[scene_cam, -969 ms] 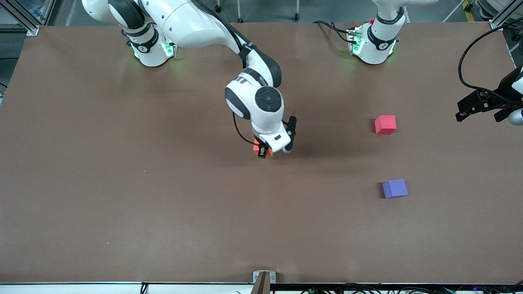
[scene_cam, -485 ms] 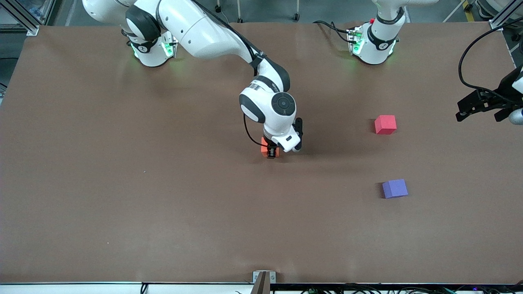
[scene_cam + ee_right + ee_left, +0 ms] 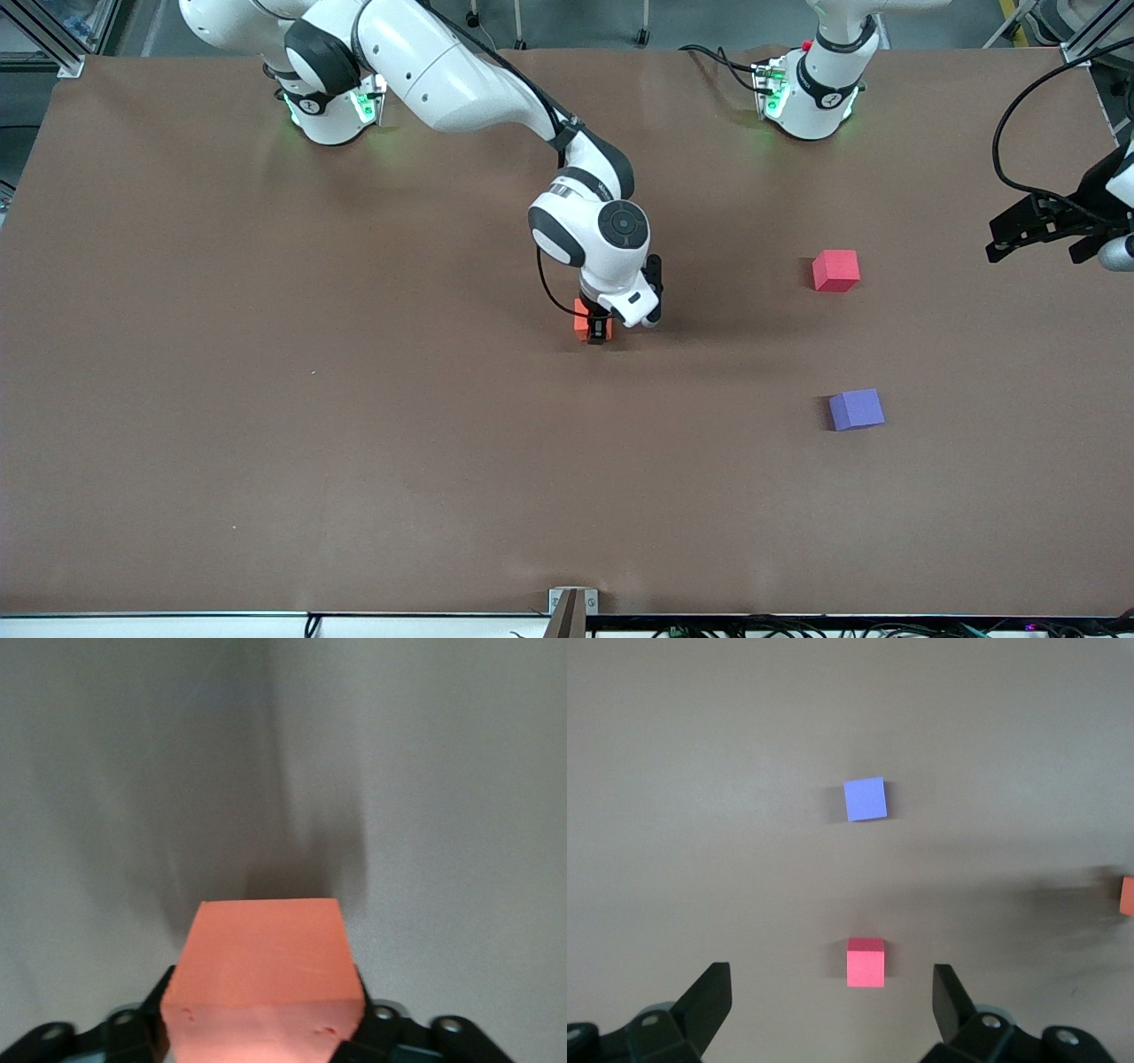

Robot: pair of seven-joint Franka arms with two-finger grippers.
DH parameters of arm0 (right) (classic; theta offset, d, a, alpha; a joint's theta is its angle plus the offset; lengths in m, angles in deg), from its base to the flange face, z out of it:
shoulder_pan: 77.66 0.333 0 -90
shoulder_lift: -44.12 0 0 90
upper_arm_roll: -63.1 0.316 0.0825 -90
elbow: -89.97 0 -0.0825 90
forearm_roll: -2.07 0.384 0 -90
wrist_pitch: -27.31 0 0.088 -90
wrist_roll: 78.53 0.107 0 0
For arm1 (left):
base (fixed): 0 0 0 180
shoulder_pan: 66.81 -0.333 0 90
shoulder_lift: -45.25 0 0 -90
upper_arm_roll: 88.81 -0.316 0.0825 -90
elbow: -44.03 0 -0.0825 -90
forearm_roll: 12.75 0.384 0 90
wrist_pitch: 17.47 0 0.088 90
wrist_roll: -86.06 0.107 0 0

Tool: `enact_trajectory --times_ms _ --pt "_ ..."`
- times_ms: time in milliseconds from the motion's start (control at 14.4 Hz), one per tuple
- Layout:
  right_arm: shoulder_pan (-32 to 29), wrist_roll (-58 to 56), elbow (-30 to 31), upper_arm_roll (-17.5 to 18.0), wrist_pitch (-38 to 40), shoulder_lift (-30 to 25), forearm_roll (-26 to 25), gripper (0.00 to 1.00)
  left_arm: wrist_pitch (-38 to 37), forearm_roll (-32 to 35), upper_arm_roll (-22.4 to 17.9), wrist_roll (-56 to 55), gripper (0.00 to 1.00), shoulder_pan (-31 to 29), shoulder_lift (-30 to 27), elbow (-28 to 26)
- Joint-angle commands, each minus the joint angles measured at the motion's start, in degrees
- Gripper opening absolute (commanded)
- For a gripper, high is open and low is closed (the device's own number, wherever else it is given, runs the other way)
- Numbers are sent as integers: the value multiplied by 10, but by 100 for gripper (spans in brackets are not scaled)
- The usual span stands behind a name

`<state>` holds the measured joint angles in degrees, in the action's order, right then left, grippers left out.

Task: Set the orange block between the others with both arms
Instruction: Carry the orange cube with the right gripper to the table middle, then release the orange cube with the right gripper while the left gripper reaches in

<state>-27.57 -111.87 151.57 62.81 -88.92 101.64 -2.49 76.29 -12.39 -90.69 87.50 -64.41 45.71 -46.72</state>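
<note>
The right gripper [image 3: 600, 332] is hanging low over the middle of the table [image 3: 266, 399] with the orange block [image 3: 581, 321] sitting between its fingers; the block is looking set down or nearly so, and I cannot tell whether the fingers are gripping it or already loosening. The left gripper [image 3: 831, 1003] is waiting with its fingers spread wide and nothing in them, over the left arm's end of the table.

The red block [image 3: 835, 269] and the purple block [image 3: 856, 409] are lying well apart from the orange one, toward the left arm's end, the purple nearer the front camera. A likely risk: if the fingers are dragging as they rise, the orange block could be tipping or skidding; later, the left gripper could be nudging the red or purple block while reaching between them.

Room is generous; the surface around the orange block is bare, the gap between the two blocks is looking wider than one block, and all edges are distant.
</note>
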Motion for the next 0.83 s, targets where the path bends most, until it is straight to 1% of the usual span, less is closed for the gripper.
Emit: enact_trajectory --times_ms 0,208,346,485,554,762 --pt "0 16 -14 -1 22 -10 -11 100 -10 -3 3 4 100 -4 -11 -13" --pt "-10 15 -14 -2 82 -49 -10 100 -24 -6 5 1 100 1 -1 -16" --pt "-32 18 -14 -2 126 -82 -8 100 -24 -19 15 -2 100 19 26 -15" --pt "-87 23 -14 -1 167 -120 -5 100 -15 -40 32 -20 100 30 54 -11" --pt "-118 34 -14 -2 181 -135 -5 100 -2 -41 49 -34 100 32 68 -9" --pt "-247 51 -14 -1 184 -182 8 100 47 -41 96 -95 100 37 116 -9"
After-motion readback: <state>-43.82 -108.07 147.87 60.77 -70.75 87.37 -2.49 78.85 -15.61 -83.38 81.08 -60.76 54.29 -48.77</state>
